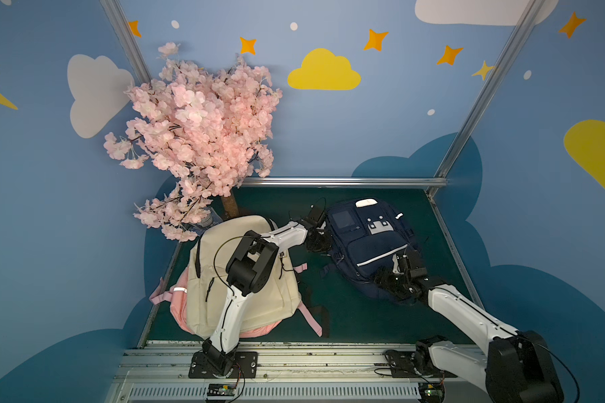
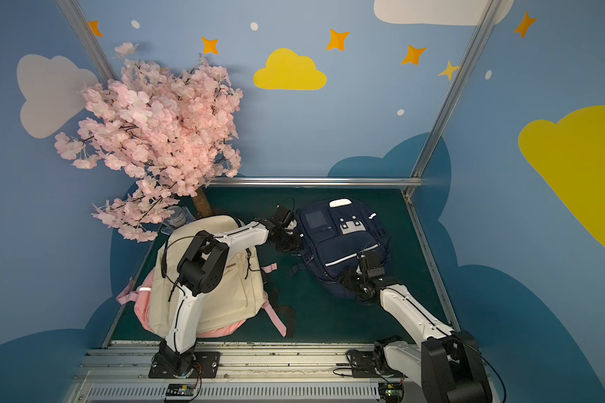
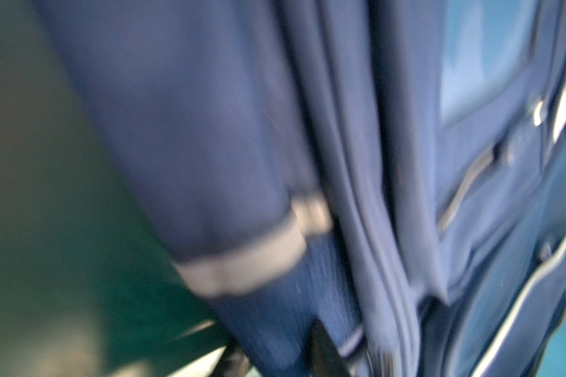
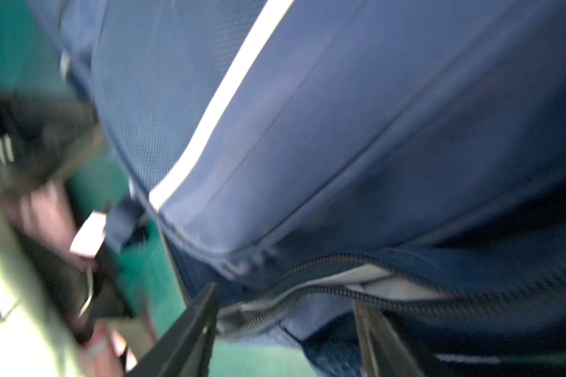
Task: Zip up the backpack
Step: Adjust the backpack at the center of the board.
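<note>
The navy backpack (image 1: 371, 240) lies flat, front up, at the far right of the table, and its softness is the main risk. Nothing weighs it down, so a tug along the zipper (image 4: 311, 264) would probably drag the whole bag instead of closing the teeth unless the other side is held firm.

The left arm (image 1: 287, 237) reaches across the cream backpack (image 1: 224, 251) to the navy bag's left edge, and its elbow hangs low enough that it could catch that bag's cords. The left claw (image 1: 320, 240) is pressed against the navy fabric. Its wrist view is too blurred to tell whether it has pinched anything.

The right claw (image 4: 285, 293) is at the bag's near edge, its fingers spread wide on either side of the gaping zipper, gripping nothing. I cannot make out the pull tab. If the claw shuts here, it may take cloth or the white lining (image 4: 383, 284), and lining caught in the teeth would jam the slider.

Blue walls (image 1: 329, 139) painted with clouds and stars close the space in. A pink blossom tree (image 1: 203, 122) fills the far left corner. The table is covered by a dark green mat (image 1: 346, 314), which looks felt-like and may give some grip. A metal rail (image 1: 311, 356) runs along the near edge. A clear bottle (image 2: 177, 216) stands half hidden under the blossoms.
</note>
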